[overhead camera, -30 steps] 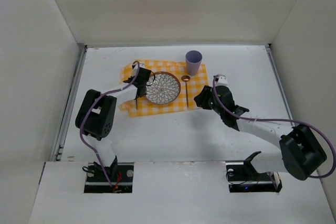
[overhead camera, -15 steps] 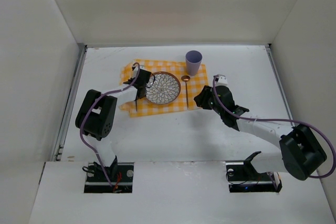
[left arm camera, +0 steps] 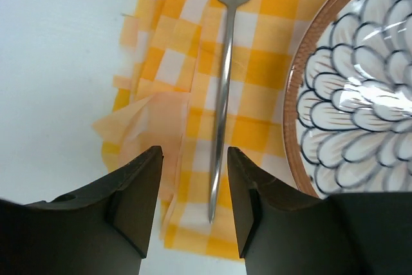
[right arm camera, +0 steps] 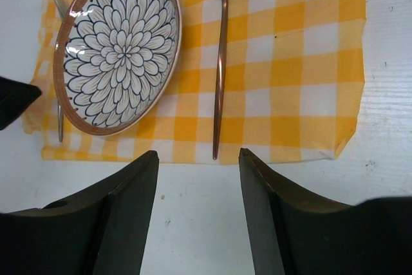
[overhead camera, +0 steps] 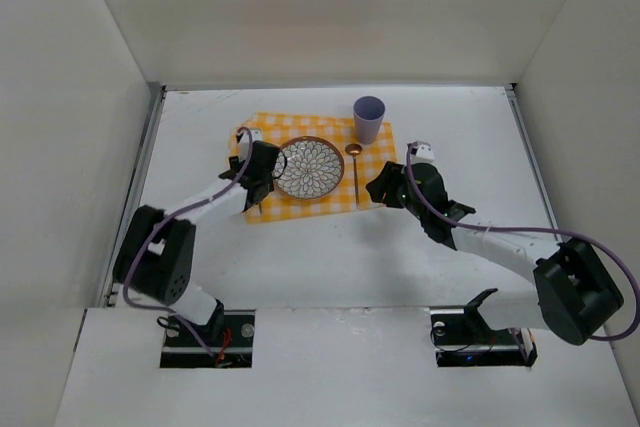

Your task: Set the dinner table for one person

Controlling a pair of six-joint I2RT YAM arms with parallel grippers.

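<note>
On the white dinner table (overhead camera: 480, 137) lies a yellow-and-white checked cloth (overhead camera: 383, 152). A flower-patterned plate (overhead camera: 310, 167) sits at its middle. A silver fork (left arm camera: 222, 94) lies left of the plate (left arm camera: 360, 94), and a copper spoon (right arm camera: 220, 75) lies to its right. A purple cup (overhead camera: 369, 119) stands at the cloth's far right corner. My left gripper (left arm camera: 193, 152) is open over the fork's handle end, with the jaws apart on either side. My right gripper (right arm camera: 197, 154) is open and empty, just right of the spoon's handle.
The cloth's left edge (left arm camera: 148, 120) is rumpled and folded over itself. White walls enclose the table on the left, right and far sides. Bare tabletop (right arm camera: 193, 223) lies between the cloth and the arm bases.
My left gripper has opened and let go of the fork, which now lies on the cloth, and the left arm has drawn back. The right gripper has opened wider.
</note>
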